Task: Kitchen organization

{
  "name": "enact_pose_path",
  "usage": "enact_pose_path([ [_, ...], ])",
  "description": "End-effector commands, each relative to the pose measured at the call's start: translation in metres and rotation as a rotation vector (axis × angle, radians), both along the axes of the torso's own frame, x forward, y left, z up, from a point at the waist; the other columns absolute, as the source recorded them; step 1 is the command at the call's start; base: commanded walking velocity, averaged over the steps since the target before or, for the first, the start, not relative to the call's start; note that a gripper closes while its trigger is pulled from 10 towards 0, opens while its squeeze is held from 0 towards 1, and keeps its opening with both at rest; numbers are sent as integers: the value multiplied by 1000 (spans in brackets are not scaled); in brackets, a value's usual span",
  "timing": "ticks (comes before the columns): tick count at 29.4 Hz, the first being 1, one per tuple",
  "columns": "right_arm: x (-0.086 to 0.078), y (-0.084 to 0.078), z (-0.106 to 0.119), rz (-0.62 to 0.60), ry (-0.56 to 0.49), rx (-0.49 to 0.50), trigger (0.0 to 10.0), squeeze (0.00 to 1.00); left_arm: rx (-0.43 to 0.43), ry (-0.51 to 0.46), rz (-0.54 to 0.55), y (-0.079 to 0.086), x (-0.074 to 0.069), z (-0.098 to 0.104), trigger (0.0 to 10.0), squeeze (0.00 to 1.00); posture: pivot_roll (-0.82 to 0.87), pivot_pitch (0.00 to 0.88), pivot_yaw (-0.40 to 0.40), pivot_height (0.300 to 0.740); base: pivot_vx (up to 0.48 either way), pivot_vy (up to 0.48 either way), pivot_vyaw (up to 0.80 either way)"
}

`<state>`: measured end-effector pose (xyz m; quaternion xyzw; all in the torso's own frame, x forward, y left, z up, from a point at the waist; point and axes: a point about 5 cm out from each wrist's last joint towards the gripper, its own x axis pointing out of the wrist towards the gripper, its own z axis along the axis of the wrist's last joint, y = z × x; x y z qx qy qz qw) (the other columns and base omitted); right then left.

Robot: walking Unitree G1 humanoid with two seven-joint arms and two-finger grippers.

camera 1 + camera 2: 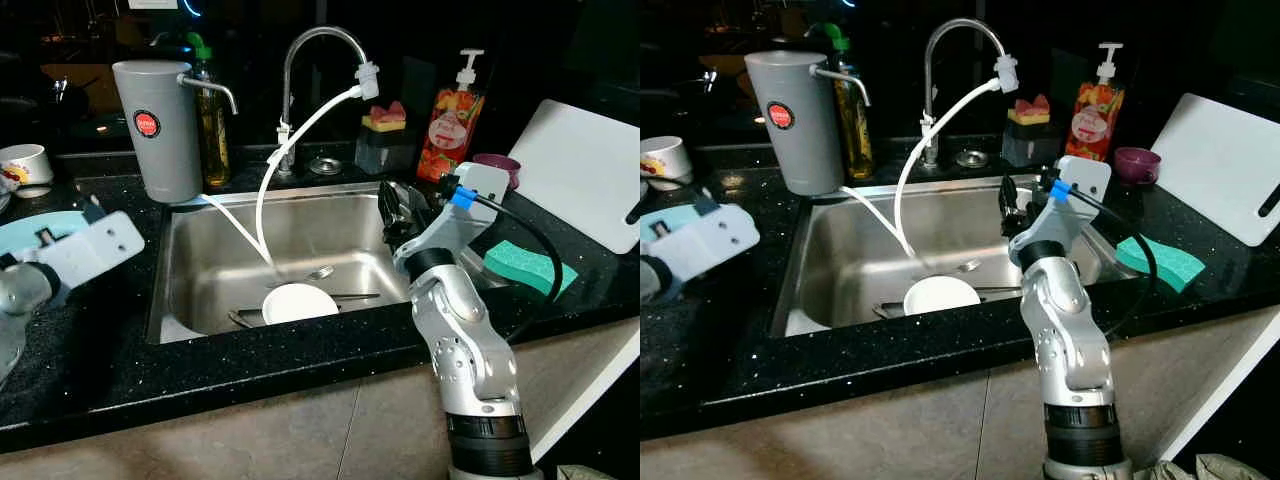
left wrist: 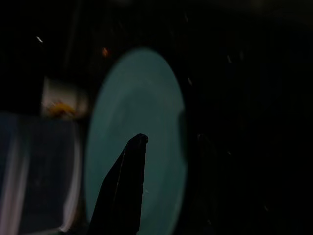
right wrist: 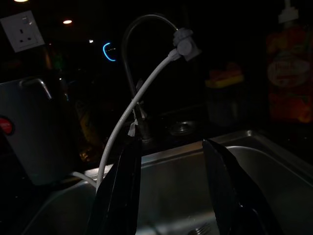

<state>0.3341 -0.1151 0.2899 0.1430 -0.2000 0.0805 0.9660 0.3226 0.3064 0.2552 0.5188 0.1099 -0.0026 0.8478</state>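
A steel sink point(image 1: 172, 262) holds an upturned white bowl point(image 1: 299, 301), a spoon point(image 1: 319, 272) and other cutlery lying beside it. My right gripper point(image 3: 171, 143) hangs over the sink's right side, open with nothing between its fingers, pointing toward the tap point(image 1: 315, 55). A teal plate point(image 1: 28, 230) lies on the black counter left of the sink. My left gripper point(image 2: 171, 139) hovers just above this plate point(image 2: 137, 107), its fingers apart and holding nothing.
Behind the sink stand a grey filter jug point(image 1: 155, 130), an oil bottle point(image 1: 212, 130), a sponge holder point(image 1: 385, 135) and a soap dispenser point(image 1: 455, 120). A white hose point(image 1: 290, 150) runs from the tap into the sink. At right lie a green sponge point(image 1: 525, 262), purple cup point(image 1: 497, 163) and white cutting board point(image 1: 585, 175).
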Motion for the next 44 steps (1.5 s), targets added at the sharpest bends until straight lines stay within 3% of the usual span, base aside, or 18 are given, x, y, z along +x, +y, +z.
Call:
enact_pose_path([
  [1,-1,3,3,19,-8,0,10000,0,29,45,23,6,-1,-12,10000,0,151,87,-32,740,0,0,0],
  [5,-1,4,3,21,-8,1,10000,0,93,56,46,12,-2,-16,9922,0,151,87,-32,740,0,0,0],
  [6,-1,4,3,23,-8,1,10000,0,158,61,68,18,-3,-19,8745,0,151,87,-32,740,0,0,0],
  [8,-1,4,3,24,-8,2,10000,0,182,62,76,21,-3,-20,8745,0,151,87,-32,740,0,0,0],
  [11,-1,5,2,24,-7,2,10000,0,265,62,101,27,-5,-23,2980,0,151,87,-32,740,0,0,0],
  [12,-1,5,2,24,-6,2,10000,0,294,58,104,28,-5,-23,0,0,150,85,-37,740,0,0,0],
  [22,0,4,2,21,-2,2,10000,0,415,-73,33,15,1,-15,0,0,148,91,-40,740,0,0,0],
  [23,0,4,2,22,-2,3,10000,0,407,-99,-7,7,3,-12,9961,0,148,92,-40,740,0,0,0],
  [26,0,4,2,23,-3,3,10000,0,406,-132,-26,2,4,-8,10000,0,148,93,-40,740,0,0,0],
  [28,0,5,4,25,-6,4,10000,0,406,-284,-119,-20,8,14,10000,0,145,92,-41,740,0,0,0],
  [29,0,5,4,25,-6,4,10000,0,406,-284,-119,-20,8,14,10000,0,145,92,-41,740,0,0,0],
  [31,0,6,5,33,-8,5,10000,0,398,-428,-258,-46,7,34,10000,0,145,92,-41,740,0,0,0],
  [32,0,6,5,33,-8,5,10000,0,398,-428,-258,-46,7,34,10000,0,145,92,-41,740,0,0,0],
  [33,1,10,5,109,18,71,10000,0,396,-482,-401,-68,3,41,10000,0,144,94,-44,740,0,0,0],
  [35,1,13,5,174,36,120,10000,0,398,-498,-455,-76,0,43,10000,0,144,94,-44,740,0,0,0],
  [36,-1,17,6,275,55,186,10000,0,408,-511,-537,-87,-3,44,10000,0,144,94,-44,740,0,0,0],
  [40,-5,22,9,376,60,241,10000,0,412,-514,-629,-100,-8,41,10000,0,149,96,-47,740,0,0,0],
  [44,-14,32,17,568,60,347,10000,0,415,-534,-712,-113,-9,38,10000,0,147,95,-46,740,0,0,0],
])
